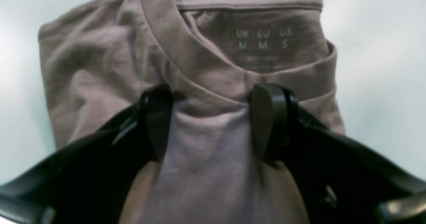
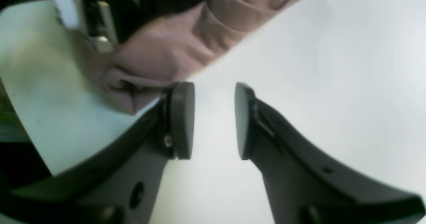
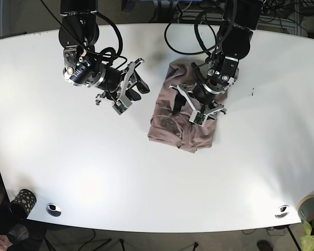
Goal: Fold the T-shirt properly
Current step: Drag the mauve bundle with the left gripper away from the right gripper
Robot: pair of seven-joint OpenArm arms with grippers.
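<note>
The T-shirt, a dusty mauve one, lies folded into a compact bundle on the white counter, directly beneath the left tool. From the left wrist view the neckline faces up just ahead of that tool's fingers, the ribbed collar curving between them and the printed size label inside the neck readable beyond: UK M, EU M, US S. The fabric under the tool looks smooth and flat; to the tool's left side the layers bunch into softer creases, and the bundle's edges are a little uneven there.

The left tool stands wide, its two dark fingers spread apart with shirt cloth showing plainly between them, low over the garment. Whether the tips press into the fabric I cannot tell. It grips nothing.

The right tool is off the shirt altogether, just beside the bundle's edge over bare counter. In its own wrist view the right tool is nearly shut, with only white counter between the pads, and a folded corner of the shirt lies ahead and to one side, close to one pad, though touching or not I cannot say.

At the counter's near edge, well apart from both tools, sit two round metal fittings and a patterned cup.
</note>
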